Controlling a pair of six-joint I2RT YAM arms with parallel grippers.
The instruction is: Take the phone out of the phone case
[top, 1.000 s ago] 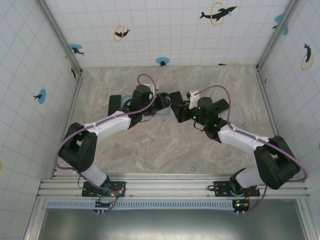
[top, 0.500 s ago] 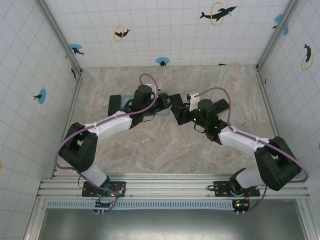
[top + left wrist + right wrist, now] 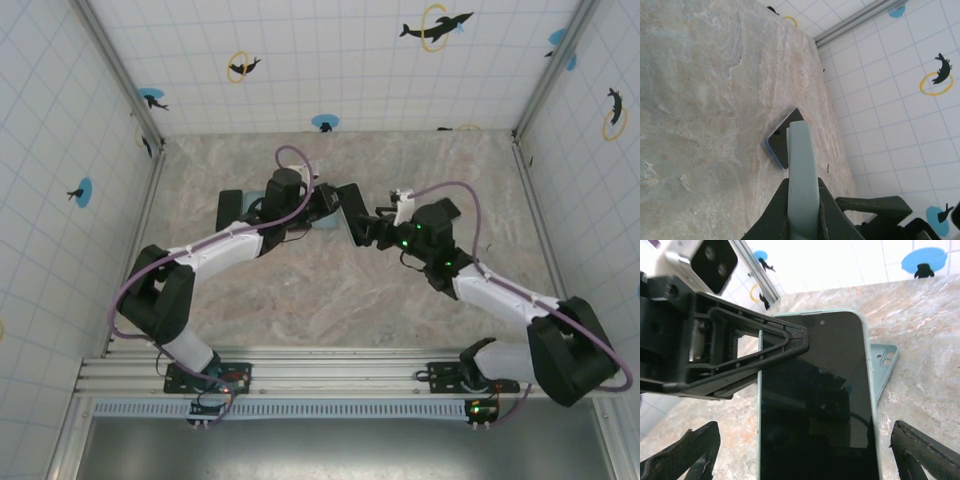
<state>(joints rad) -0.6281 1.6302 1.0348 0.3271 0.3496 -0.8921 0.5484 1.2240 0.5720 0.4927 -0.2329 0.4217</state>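
Two claws: left claw (image 3: 802, 192) clamped on the phone case (image 3: 801, 150), right claw (image 3: 810, 460) apart flanking the phone (image 3: 815, 390).

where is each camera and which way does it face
top external: above, behind the bases, looking down at the table; both arms, left gripper facing right gripper.
left wrist: on that wrist, past its fingers clamping the cased phone, across the table.
right wrist: on that wrist, facing the cased phone's screen; own fingers at bottom corners.
shared: both wrist views see the cased phone.
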